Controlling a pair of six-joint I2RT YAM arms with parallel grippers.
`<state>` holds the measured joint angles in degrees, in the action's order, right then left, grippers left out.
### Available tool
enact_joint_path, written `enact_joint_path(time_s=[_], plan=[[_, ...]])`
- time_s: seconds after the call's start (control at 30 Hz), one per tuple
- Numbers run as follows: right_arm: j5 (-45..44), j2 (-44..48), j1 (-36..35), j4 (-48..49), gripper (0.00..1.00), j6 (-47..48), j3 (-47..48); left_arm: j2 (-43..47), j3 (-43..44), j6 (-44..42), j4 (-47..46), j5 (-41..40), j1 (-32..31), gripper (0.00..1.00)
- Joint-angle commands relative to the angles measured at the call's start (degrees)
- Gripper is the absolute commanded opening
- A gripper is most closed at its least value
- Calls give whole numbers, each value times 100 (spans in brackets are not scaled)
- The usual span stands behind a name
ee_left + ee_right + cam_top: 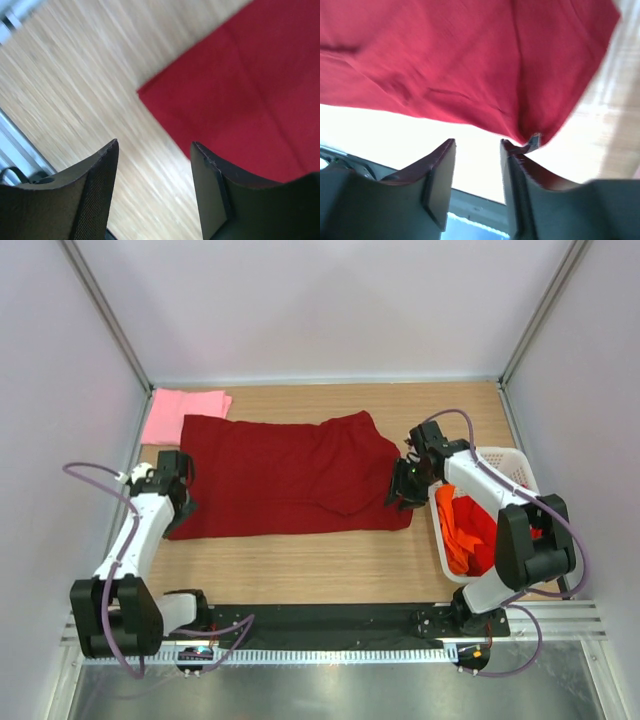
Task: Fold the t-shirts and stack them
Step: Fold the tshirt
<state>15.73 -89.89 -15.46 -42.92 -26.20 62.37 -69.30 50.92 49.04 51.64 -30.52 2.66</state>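
The dark red t-shirt [290, 475] lies spread on the wooden table. A folded light pink t-shirt [185, 412] lies at the back left, partly under it. Orange and bright red shirts [465, 530] lie in the white basket [510, 465] at the right. My left gripper [180, 502] is open and empty just off the dark red shirt's near left corner [150, 95]. My right gripper [405, 490] is open at the shirt's right edge; the shirt's corner [535, 135] lies against the tip of one finger [512, 150], not clamped.
White enclosure walls stand close on the left, right and back. A black strip [330, 618] and a metal rail run along the table's near edge. Bare wood [320, 565] shows in front of the dark red shirt.
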Motion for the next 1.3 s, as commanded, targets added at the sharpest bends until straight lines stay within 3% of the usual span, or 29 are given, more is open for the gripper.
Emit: enact_joint_path(time_s=[0.0, 0.63, 0.93, 1.13, 1.27], plan=[[-70, 314, 9, -24, 44, 202, -338, 267, -433, -96, -645, 758, 16, 58], [-1054, -732, -194, 319, 43, 589, -418, -1516, -381, -746, -1551, 908, 437, 46], [-1081, -539, -246, 196, 45, 572, -445, -1684, -135, -738, -1122, 706, 525, 44], [-685, -310, -308, 196, 53, 449, -577, -788, 50, -501, -428, 750, 534, 59], [-553, -406, -335, 240, 47, 457, -603, -340, 182, -413, -84, 627, 534, 68]])
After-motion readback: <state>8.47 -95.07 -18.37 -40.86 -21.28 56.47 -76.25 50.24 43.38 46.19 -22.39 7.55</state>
